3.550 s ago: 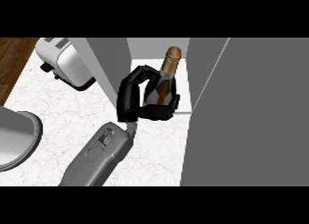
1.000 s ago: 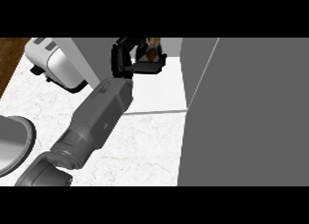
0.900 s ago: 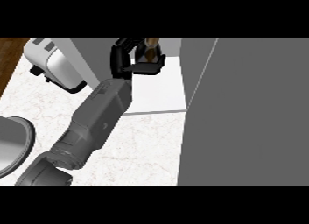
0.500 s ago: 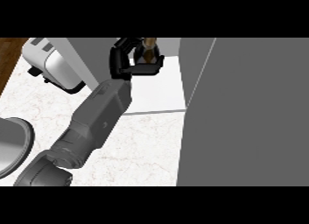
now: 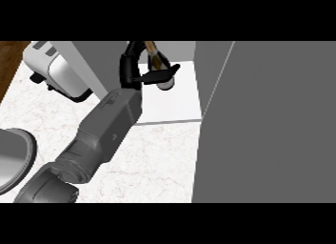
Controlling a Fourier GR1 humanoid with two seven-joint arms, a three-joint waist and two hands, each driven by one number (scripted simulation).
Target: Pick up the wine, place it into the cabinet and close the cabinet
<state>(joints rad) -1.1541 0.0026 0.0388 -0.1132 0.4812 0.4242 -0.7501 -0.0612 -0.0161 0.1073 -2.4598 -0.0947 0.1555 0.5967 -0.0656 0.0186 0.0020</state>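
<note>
The left hand [image 5: 132, 61] is curled round the wine [image 5: 153, 53], holding it tilted with the neck toward 11 o'clock; it likely needs straightening so it can stand on the cabinet [image 5: 176, 102] floor without tipping. The bottle sits inside the grasp at the view's 12 o'clock, over the pale shelf, with fingers at its 9 o'clock and the thumb crossing at 5 o'clock; the door [image 5: 276, 119] at 3 o'clock is open, awaiting closing

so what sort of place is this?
Probably a kitchen: a toaster sits on a marble counter, and the robot hand holds a wine bottle inside an open cabinet.
</note>
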